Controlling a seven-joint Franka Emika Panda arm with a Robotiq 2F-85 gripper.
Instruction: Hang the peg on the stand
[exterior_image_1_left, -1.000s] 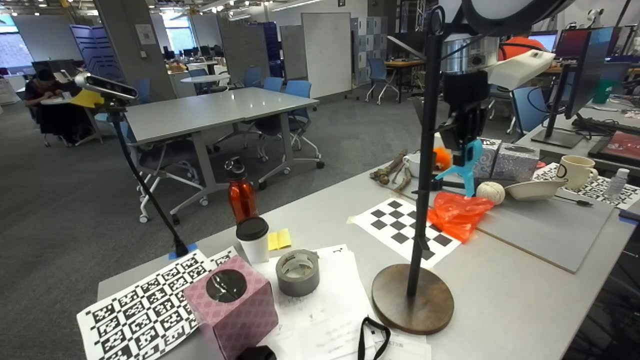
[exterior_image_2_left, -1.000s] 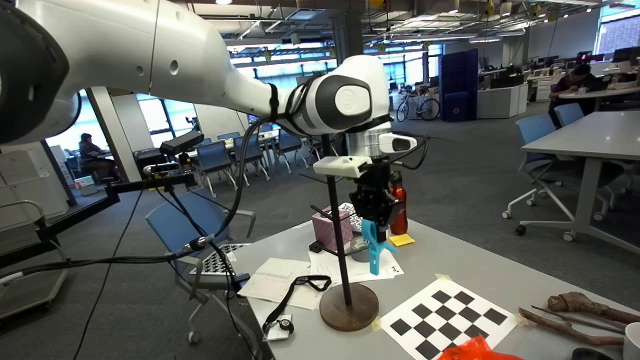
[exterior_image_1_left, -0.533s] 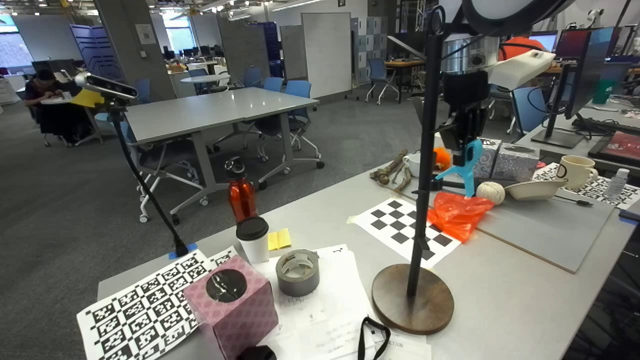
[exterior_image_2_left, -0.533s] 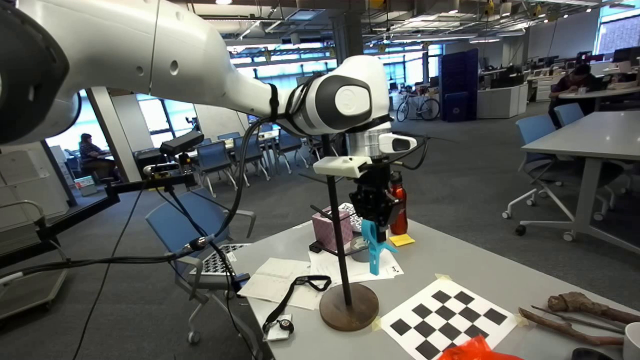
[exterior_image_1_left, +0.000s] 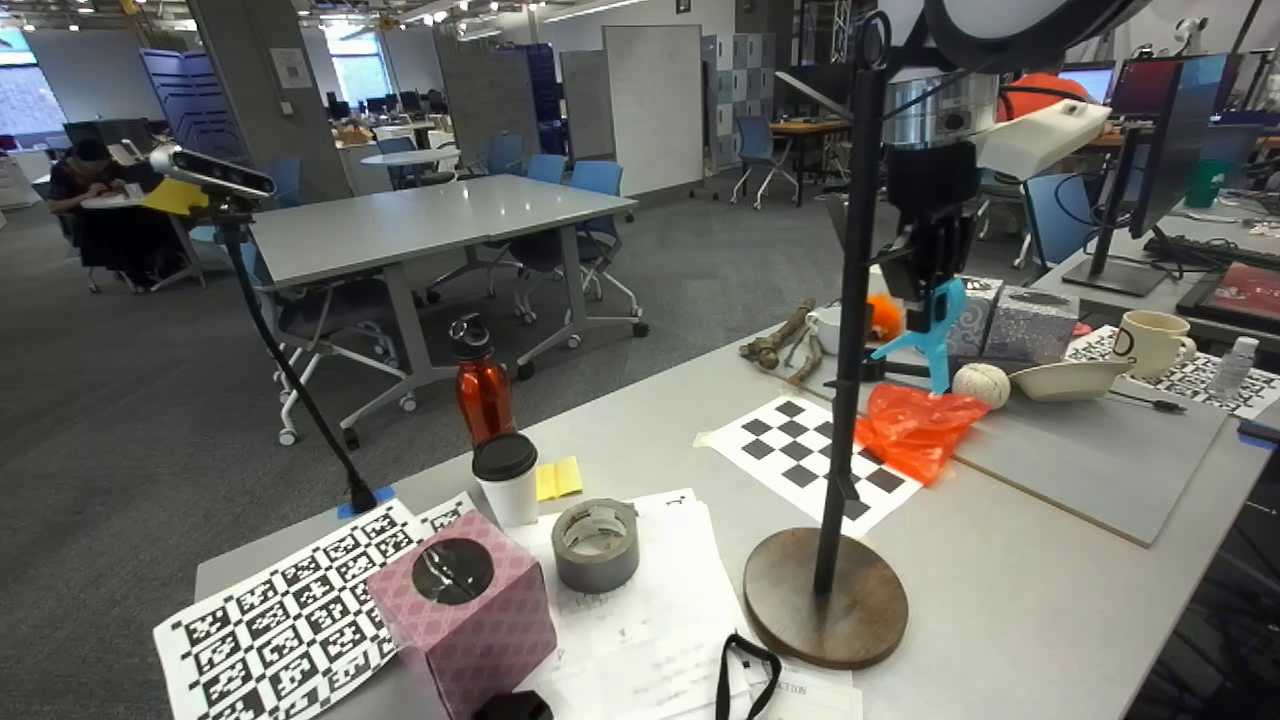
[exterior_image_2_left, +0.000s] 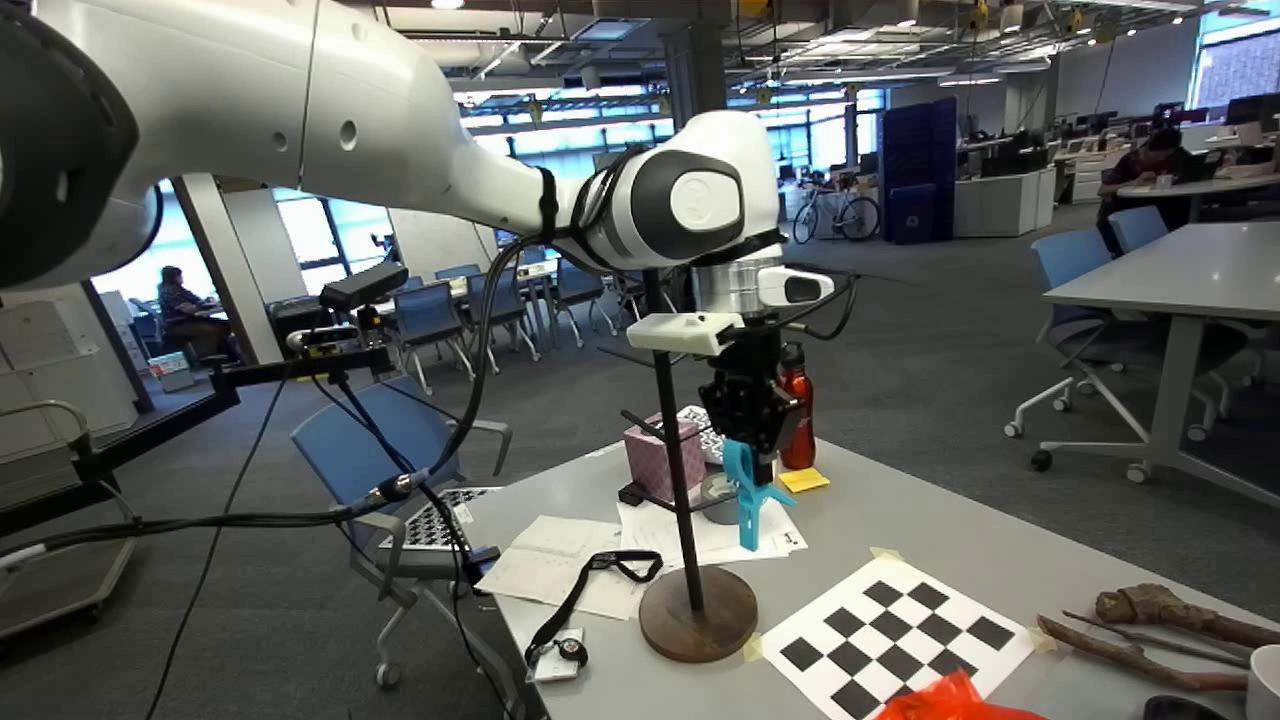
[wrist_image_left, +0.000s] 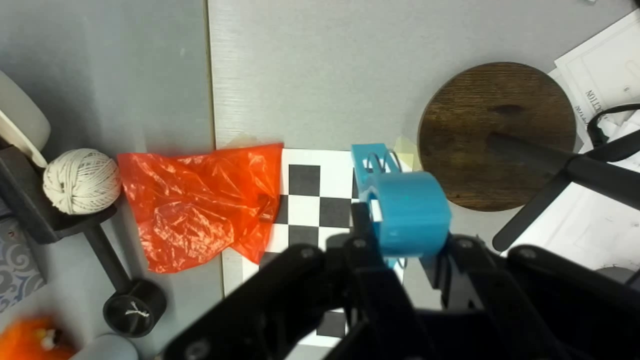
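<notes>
Light-blue plastic clothes-peg (wrist_image_left: 412, 215), legs splayed, aloft over the table (exterior_image_1_left: 1000, 580); my pincer (wrist_image_left: 404, 235) is drawn narrow and holds its upper end. Position: near the stand (exterior_image_1_left: 850, 350), right of its black pole (exterior_image_2_left: 684, 520) in both exterior views, left of the round wooden base (wrist_image_left: 500, 95) in the wrist view.

Progress, as I judge it: grasp and lift done, approach mostly so. Remaining: meet a prong (wrist_image_left: 532, 209), seat the peg, let go, back off.

Hard to make out: in an exterior view a dark prong passes close by the peg (exterior_image_2_left: 749, 520); touching or apart, I cannot tell. Pole's upper part runs off the right edge of the wrist view. Peg's near end is slightly blurred there; my fingers mask much of the rest.
</notes>
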